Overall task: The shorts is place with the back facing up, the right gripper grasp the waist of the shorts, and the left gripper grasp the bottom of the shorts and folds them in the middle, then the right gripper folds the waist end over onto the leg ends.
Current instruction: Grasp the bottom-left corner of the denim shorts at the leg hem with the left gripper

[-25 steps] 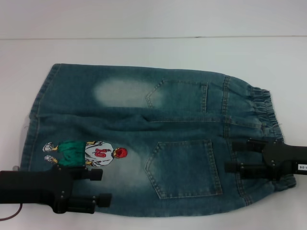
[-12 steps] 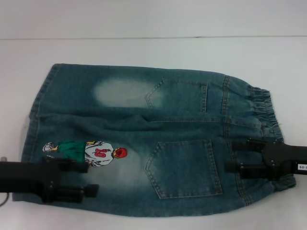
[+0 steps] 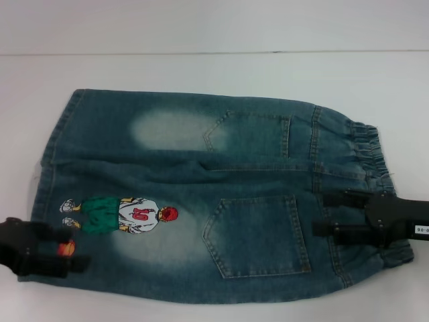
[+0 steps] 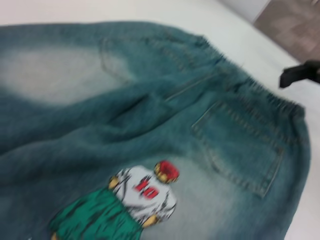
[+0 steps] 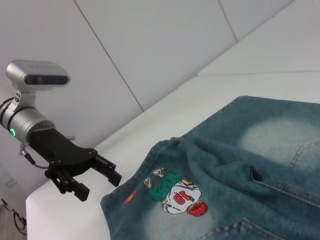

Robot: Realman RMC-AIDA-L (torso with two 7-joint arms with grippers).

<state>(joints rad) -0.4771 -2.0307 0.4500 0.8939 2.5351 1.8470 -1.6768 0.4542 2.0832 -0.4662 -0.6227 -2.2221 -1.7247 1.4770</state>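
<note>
The left hand (image 3: 67,257) stood at the leg-end corner of the shorts (image 3: 201,194), on the side nearest the robot. In the right wrist view its fingers (image 5: 107,170) were spread apart and held nothing, just beside the hem; I judge it was lined up there to take the bottom edge. The shorts lay flat on the white counter (image 3: 214,70) with the back pockets up, leg ends toward the left, and the printed figure (image 3: 120,215) near the left hand. The elastic waist (image 3: 365,157) was at the right. There the right hand (image 3: 328,215) hovered over the waistband, its two fingers parted and empty, apparently placed to grip the waist for the first fold, not yet begun.
</note>
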